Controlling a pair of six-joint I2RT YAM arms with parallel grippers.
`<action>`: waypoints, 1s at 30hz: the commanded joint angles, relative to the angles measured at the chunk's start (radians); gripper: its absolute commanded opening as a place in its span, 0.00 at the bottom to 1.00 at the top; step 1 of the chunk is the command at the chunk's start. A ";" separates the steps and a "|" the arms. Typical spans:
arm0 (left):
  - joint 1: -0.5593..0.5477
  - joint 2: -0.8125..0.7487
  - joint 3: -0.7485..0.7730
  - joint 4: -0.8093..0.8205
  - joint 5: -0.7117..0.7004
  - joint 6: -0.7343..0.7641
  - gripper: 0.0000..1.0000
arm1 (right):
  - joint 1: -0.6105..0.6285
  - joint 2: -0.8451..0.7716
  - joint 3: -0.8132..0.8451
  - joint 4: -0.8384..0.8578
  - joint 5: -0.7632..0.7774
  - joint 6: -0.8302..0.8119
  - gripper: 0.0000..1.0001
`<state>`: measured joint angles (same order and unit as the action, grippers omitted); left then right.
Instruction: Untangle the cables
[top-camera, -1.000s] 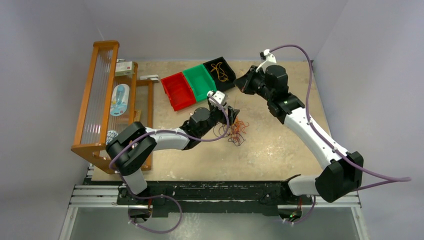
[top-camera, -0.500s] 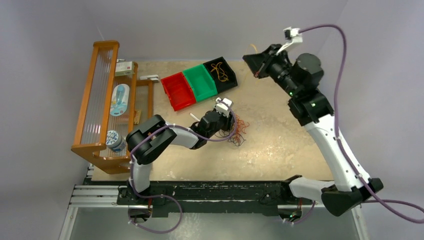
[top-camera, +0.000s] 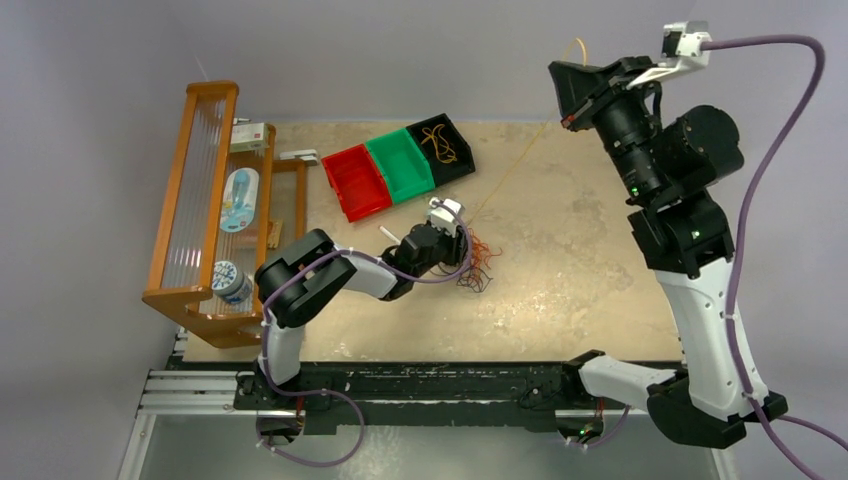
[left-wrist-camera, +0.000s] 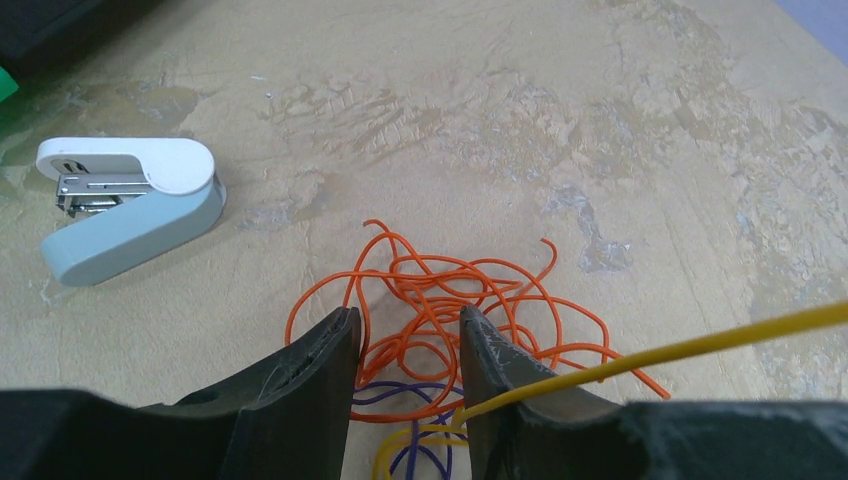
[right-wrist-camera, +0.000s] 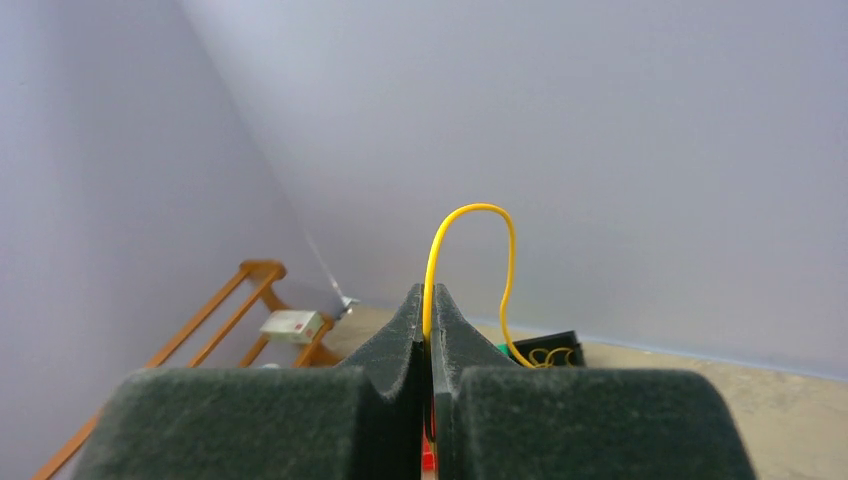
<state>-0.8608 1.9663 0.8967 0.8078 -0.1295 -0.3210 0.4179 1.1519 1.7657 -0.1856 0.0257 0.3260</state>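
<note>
- We found the right gripper (right-wrist-camera: 428, 296) clamped on a yellow cable (right-wrist-camera: 470, 208), high above the table (top-camera: 560, 260); cable taut
- Left gripper (left-wrist-camera: 408, 322) narrowly parted, straddling the tangled orange cables (left-wrist-camera: 440, 292) lying mid-table

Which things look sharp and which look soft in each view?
Left wrist view: orange cables and stapler sharp, evenly lit. Right wrist view: yellow cable crisp against the plain wall, right tool soft up close. Top external view: diffuse light, faint shadows.
</note>
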 joint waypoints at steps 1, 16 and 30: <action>-0.005 0.017 -0.023 0.047 0.010 -0.028 0.40 | -0.004 -0.029 0.095 0.023 0.132 -0.085 0.00; -0.006 -0.010 -0.071 0.033 0.003 -0.031 0.44 | -0.004 -0.039 0.270 0.066 0.384 -0.255 0.00; -0.006 -0.011 -0.085 0.005 -0.024 -0.035 0.42 | -0.003 -0.039 0.376 0.158 0.523 -0.432 0.00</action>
<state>-0.8608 1.9694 0.8215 0.8143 -0.1349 -0.3412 0.4179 1.1183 2.0872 -0.1329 0.4824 -0.0177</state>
